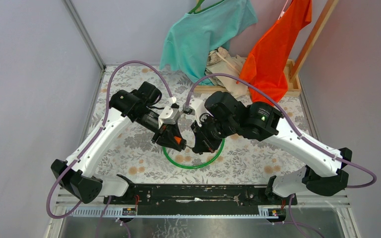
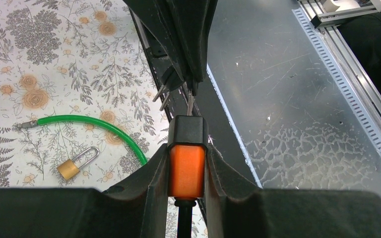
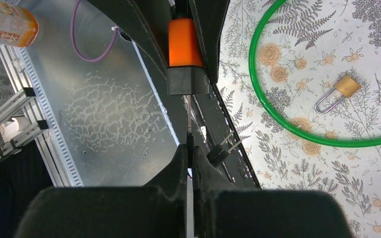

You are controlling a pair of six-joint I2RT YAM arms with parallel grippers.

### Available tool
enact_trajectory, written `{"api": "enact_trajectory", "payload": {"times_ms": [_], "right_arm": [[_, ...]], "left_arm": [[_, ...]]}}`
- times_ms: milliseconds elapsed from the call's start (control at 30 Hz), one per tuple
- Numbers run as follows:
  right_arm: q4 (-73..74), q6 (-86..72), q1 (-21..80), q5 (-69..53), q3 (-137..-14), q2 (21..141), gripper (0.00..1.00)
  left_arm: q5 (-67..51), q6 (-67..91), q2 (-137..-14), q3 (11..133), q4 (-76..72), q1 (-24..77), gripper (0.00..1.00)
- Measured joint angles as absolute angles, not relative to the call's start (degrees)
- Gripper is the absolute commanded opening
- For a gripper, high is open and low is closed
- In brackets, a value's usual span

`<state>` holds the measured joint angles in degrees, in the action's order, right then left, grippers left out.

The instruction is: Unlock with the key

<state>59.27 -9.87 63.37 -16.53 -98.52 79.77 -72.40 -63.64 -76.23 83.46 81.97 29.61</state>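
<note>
Of the key (image 3: 189, 116), the head is hidden inside the closed right pincer (image 3: 189, 148); just ahead, whether the blade enters the orange padlock (image 3: 182, 44) is too small to tell.

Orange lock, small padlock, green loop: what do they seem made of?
Orange lock: matte orange body, likely plastic or rubbery cover, black cap. Small padlock: brass-looking gold body, shiny steel-like shackle. Green loop: glossy, probably plastic-coated cable; metal fitting at one end.

The left gripper (image 1: 176, 143) is holding an orange padlock (image 1: 178, 140) above the floral table (image 1: 129, 151); the right gripper (image 1: 196, 147) is facing it closely. A green cable (image 1: 188, 167) is lying looped beneath them.
</note>
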Motion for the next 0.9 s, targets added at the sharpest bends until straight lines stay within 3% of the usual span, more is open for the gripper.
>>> {"api": "enact_trajectory", "payload": {"times_ms": [900], "right_arm": [[59.9,-10.2,63.5,-16.6,-99.1,81.2,0.00]], "left_arm": [[-68.6,-63.6,-75.8,82.7,81.7,30.9,0.00]]}}
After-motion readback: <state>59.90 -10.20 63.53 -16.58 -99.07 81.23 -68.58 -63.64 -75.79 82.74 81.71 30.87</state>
